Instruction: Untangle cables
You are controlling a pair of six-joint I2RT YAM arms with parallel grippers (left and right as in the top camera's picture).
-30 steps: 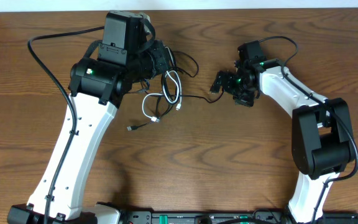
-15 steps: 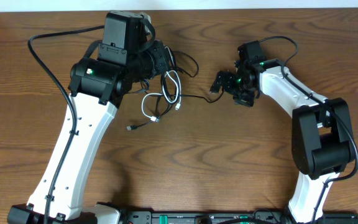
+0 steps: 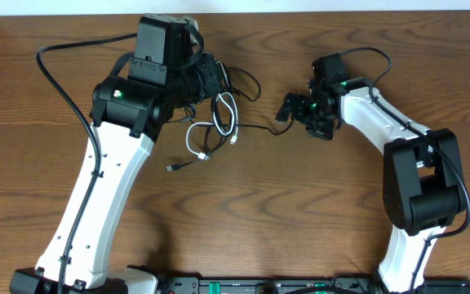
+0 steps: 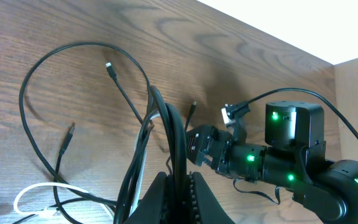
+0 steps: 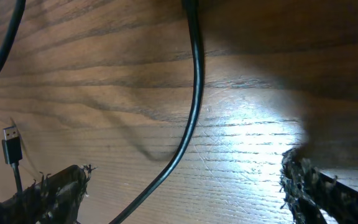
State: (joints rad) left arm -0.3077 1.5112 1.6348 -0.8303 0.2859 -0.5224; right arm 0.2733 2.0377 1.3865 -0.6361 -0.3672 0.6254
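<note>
The cables [image 3: 219, 121] lie in a tangle on the wooden table between the two arms. A white cable [image 3: 192, 139] loops at the tangle's left, and a black end with a plug [image 3: 172, 167] trails toward the front. My left gripper [image 4: 180, 182] is shut on black cable strands [image 4: 178, 134] that rise from the tangle, with a white strand [image 4: 36, 190] beside it. In the overhead view it sits at the back of the tangle [image 3: 216, 82]. My right gripper [image 5: 185, 180] stands wide open low over the table, and one black cable [image 5: 194, 93] runs between its fingers untouched.
The thick black arm cable [image 3: 55, 77] curves along the left side of the table. A small USB plug [image 5: 11, 143] lies near my right gripper's left finger. The table's back edge [image 3: 300, 12] runs fairly close behind my left gripper.
</note>
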